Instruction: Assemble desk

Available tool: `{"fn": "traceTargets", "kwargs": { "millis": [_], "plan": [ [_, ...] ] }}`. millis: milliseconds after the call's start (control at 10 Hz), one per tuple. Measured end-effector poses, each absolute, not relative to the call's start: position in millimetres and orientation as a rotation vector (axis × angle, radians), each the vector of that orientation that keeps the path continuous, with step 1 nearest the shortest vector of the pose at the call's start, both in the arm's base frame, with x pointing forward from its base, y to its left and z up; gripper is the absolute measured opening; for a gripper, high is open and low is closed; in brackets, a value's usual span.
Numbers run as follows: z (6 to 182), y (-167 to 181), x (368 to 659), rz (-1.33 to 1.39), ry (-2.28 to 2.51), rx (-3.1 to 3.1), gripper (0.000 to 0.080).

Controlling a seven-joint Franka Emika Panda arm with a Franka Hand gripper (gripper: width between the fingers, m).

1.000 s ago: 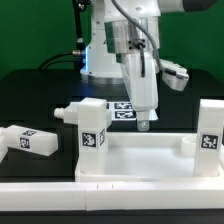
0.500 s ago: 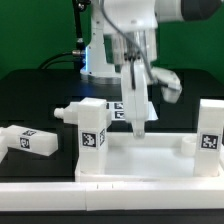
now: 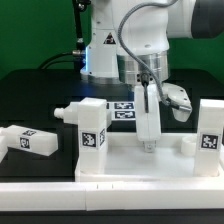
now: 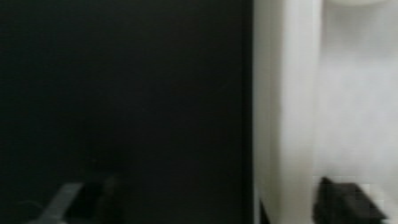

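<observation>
The white desk top [image 3: 130,160] lies at the front with its rim up. One tagged leg [image 3: 92,128] stands at its corner on the exterior view's left and another [image 3: 208,130] at its right. A third leg [image 3: 76,109] lies behind the left one, and a fourth [image 3: 30,140] lies on the table further left. My gripper [image 3: 148,147] points down, just over the top's back rim. In the wrist view my gripper [image 4: 210,205] is open and empty, with a fingertip [image 4: 71,203] over the black table and a white surface [image 4: 329,100] between the jaws.
The marker board [image 3: 122,108] lies on the black table behind the desk top. The white robot base [image 3: 100,50] stands at the back. A long white bar [image 3: 60,198] runs along the front edge.
My gripper has moved down and towards the exterior view's right, from above the marker board to the desk top's back rim. The parts have not moved.
</observation>
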State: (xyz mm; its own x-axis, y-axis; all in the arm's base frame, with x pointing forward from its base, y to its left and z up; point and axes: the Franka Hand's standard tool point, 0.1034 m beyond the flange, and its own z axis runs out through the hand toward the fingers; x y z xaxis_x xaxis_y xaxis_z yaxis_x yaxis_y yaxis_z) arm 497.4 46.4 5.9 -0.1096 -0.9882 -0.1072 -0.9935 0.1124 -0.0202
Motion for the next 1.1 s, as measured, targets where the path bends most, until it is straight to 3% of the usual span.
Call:
{"fn": "traceTargets", "kwargs": {
  "millis": [100, 200, 300, 400, 700, 1100],
  "plan": [
    [5.8, 46.2, 497.3, 0.086, 2.272, -2.031, 0.0386],
    [5.8, 46.2, 497.4, 0.086, 2.272, -2.031, 0.0386],
    [5.8, 46.2, 497.4, 0.086, 2.272, -2.031, 0.0183],
    [5.8, 46.2, 497.4, 0.086, 2.272, -2.031, 0.0066],
    [6.7, 42.3, 494.8, 0.071, 2.1, -2.206, 0.0053],
    [5.3, 0.1, 487.9, 0.091, 1.544, -2.607, 0.0053]
  ]
}}
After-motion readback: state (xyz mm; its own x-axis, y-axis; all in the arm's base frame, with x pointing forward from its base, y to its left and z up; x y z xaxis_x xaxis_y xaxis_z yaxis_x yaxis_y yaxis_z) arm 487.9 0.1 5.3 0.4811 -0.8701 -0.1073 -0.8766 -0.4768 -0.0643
